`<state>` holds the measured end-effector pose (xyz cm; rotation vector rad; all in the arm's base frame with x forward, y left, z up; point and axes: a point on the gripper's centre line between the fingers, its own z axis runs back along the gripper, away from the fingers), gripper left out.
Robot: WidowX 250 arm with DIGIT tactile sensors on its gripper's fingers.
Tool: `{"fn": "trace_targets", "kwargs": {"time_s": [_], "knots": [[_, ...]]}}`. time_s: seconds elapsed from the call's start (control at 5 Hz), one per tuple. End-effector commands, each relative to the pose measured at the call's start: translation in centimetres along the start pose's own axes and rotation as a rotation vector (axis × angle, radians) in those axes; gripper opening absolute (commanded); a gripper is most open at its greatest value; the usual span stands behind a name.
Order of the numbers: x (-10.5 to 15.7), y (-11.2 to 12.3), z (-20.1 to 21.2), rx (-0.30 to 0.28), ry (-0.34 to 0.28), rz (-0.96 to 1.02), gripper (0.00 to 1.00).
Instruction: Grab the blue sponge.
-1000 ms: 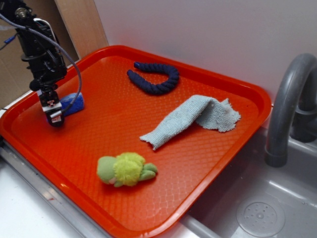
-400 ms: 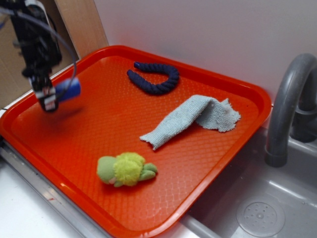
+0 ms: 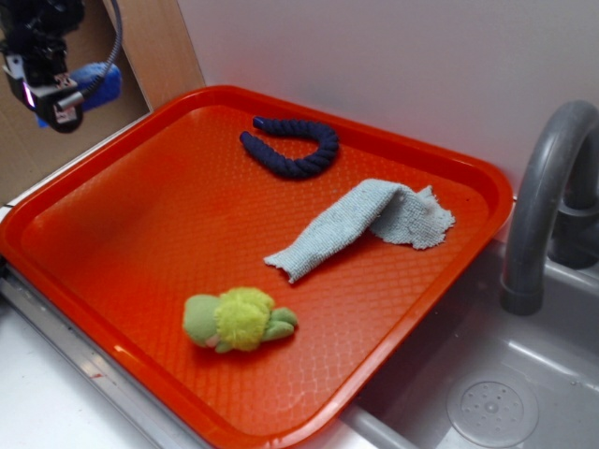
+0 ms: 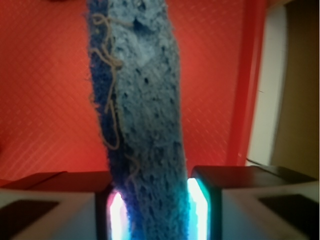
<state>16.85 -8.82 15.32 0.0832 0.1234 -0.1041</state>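
The blue sponge [image 3: 94, 84] is a bright-blue foam block held in the air above the far left corner of the orange tray [image 3: 112, 253]. My gripper [image 3: 58, 101] is shut on it at the top left of the exterior view. In the wrist view the sponge [image 4: 140, 110] fills the middle, squeezed between my two fingers [image 4: 205, 200], with tan threads clinging to its face. The tray's red floor shows far below it.
On the tray lie a dark navy curved rope [image 3: 290, 148], a pale grey-blue cloth [image 3: 360, 224] and a green plush toy [image 3: 239, 320]. A grey faucet [image 3: 543, 206] and sink [image 3: 487, 393] stand at the right. A cardboard panel [image 3: 154, 47] stands behind the gripper.
My gripper closed on the sponge at the tray's left side and has lifted it straight up, clear of the tray floor.
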Motion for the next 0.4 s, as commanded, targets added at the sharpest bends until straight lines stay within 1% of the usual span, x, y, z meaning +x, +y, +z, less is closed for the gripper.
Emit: {"fn": "trace_targets", "kwargs": {"time_s": [0.0, 0.2], "knots": [[-2.53, -0.26, 6.83, -0.042, -0.148, 0.117, 0.0], [-2.33, -0.09, 6.27, -0.039, -0.152, 0.112, 0.0]]}}
